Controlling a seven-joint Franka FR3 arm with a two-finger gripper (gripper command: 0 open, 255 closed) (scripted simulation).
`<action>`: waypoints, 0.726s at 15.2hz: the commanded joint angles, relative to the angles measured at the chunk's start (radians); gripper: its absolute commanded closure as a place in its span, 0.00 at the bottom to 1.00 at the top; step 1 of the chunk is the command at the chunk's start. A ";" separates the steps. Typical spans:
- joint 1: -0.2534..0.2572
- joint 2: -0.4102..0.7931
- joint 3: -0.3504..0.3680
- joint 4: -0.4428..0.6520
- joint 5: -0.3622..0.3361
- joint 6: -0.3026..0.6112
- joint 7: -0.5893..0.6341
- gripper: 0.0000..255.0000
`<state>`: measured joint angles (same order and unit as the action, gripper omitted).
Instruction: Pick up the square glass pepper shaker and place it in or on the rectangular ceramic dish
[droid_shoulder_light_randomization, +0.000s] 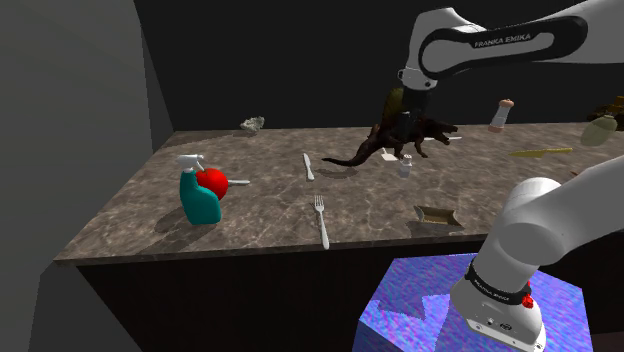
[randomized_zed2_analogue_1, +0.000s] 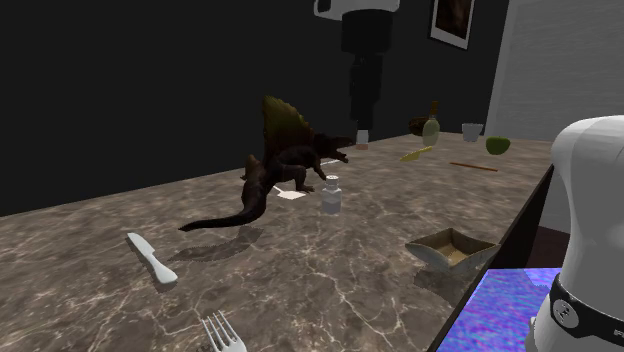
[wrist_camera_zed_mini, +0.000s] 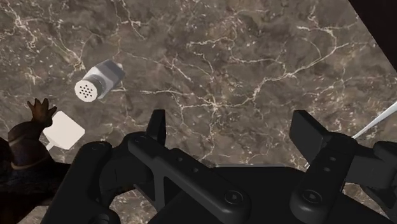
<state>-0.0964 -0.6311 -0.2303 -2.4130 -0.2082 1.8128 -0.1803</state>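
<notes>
1 dish (randomized_zed2_analogue_1: 452, 250) at counter (randomized_zed2_analogue_1: 330, 285) edge

Home kitchen, marble counter (droid_shoulder_light_randomization: 262, 222), fork (droid_shoulder_light_randomization: 321, 222) (knife (droid_shoulder_light_randomization: 309, 166) too)

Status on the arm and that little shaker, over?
Gripper open, empty, above counter. Shaker upright, untouched. Dish empty. Toy dinosaur close beside shaker.
</notes>
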 joint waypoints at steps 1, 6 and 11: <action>-0.013 0.038 -0.047 -0.001 -0.016 0.043 -0.047 0.00; -0.031 0.159 -0.157 0.012 -0.031 0.154 -0.153 0.00; -0.036 0.312 -0.266 0.057 -0.005 0.260 -0.275 0.00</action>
<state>-0.1321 -0.3524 -0.4744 -2.3719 -0.2218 2.0550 -0.4266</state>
